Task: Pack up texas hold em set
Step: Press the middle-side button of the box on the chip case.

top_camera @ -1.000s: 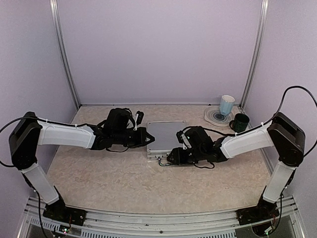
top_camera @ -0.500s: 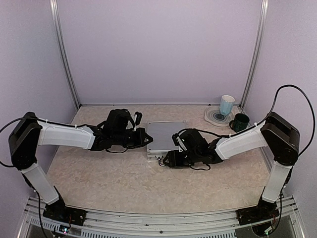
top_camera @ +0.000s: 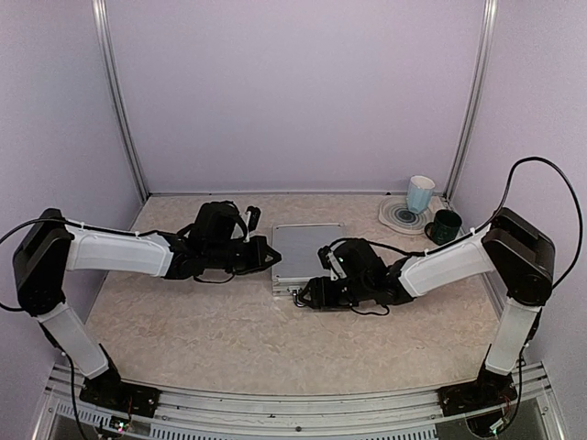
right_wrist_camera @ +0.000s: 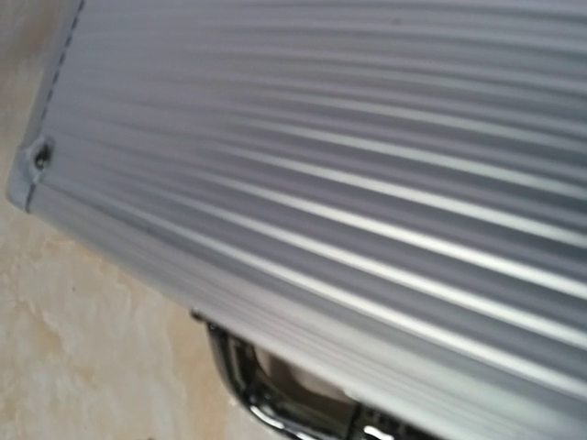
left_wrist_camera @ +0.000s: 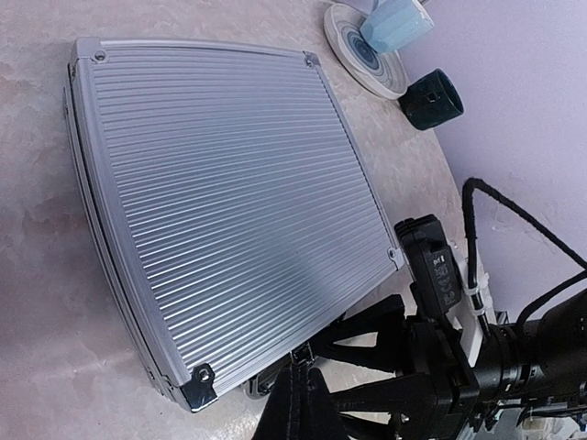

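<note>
The silver ribbed briefcase lies shut and flat at the table's middle; its contents are hidden. It fills the left wrist view and the right wrist view. Its chrome handle sticks out from the near edge. My left gripper is shut, its tip at the case's left near corner. My right gripper is at the case's near edge by the handle. In the left wrist view it shows its fingers spread and empty. Its own fingers are out of the right wrist view.
A light-blue mug stands on a round swirled coaster at the back right, with a dark mug beside it. Lilac walls close in the back and both sides.
My right gripper has slid left along the case's near edge towards the handle. My left gripper has drawn back slightly to the left. The case has not moved.
</note>
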Tool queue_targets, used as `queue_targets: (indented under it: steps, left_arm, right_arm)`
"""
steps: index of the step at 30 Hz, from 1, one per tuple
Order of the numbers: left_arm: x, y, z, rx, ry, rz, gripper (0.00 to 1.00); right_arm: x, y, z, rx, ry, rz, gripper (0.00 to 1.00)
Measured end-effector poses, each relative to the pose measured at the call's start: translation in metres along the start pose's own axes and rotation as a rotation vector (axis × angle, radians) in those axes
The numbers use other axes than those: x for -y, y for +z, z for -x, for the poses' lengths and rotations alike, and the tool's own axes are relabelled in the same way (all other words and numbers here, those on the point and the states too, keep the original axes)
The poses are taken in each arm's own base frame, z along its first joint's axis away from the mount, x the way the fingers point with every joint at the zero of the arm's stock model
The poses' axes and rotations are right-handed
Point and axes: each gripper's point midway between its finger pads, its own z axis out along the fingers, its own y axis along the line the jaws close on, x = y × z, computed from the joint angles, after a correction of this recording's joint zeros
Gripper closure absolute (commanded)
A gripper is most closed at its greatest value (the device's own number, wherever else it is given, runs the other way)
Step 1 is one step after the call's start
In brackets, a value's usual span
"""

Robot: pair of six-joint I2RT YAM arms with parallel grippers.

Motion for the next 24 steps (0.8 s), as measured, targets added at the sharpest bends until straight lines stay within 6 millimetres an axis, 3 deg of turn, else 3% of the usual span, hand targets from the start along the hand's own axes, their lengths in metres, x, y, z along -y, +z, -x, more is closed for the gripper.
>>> queue_targets:
  steps: [5, 12, 20, 22, 23, 24]
  left_arm:
    - [0.001, -0.001, 0.002, 0.006, 0.001, -0.001, 1.00]
    - [0.001, -0.001, 0.001, 0.005, -0.004, 0.000, 1.00]
    - [0.000, -0.001, 0.001, 0.005, -0.005, 0.002, 1.00]
    - [-0.001, -0.001, 0.000, 0.002, -0.005, 0.009, 1.00]
    - [-0.003, -0.001, 0.000, 0.001, -0.004, 0.015, 1.00]
    - [-0.004, -0.001, 0.000, 0.000, -0.004, 0.020, 1.00]
  right_arm:
    - [-0.004, -0.005, 0.001, 0.004, 0.004, 0.019, 0.34]
    - [-0.024, -0.022, 0.018, 0.054, -0.008, 0.077, 0.33]
    - [-0.020, -0.023, 0.016, 0.038, -0.046, 0.041, 0.36]
    - [-0.014, -0.024, 0.016, 0.032, -0.076, 0.002, 0.43]
    - [-0.012, -0.025, 0.018, 0.034, -0.093, -0.016, 0.51]
    - [-0.009, -0.027, 0.018, 0.034, -0.111, -0.037, 0.67]
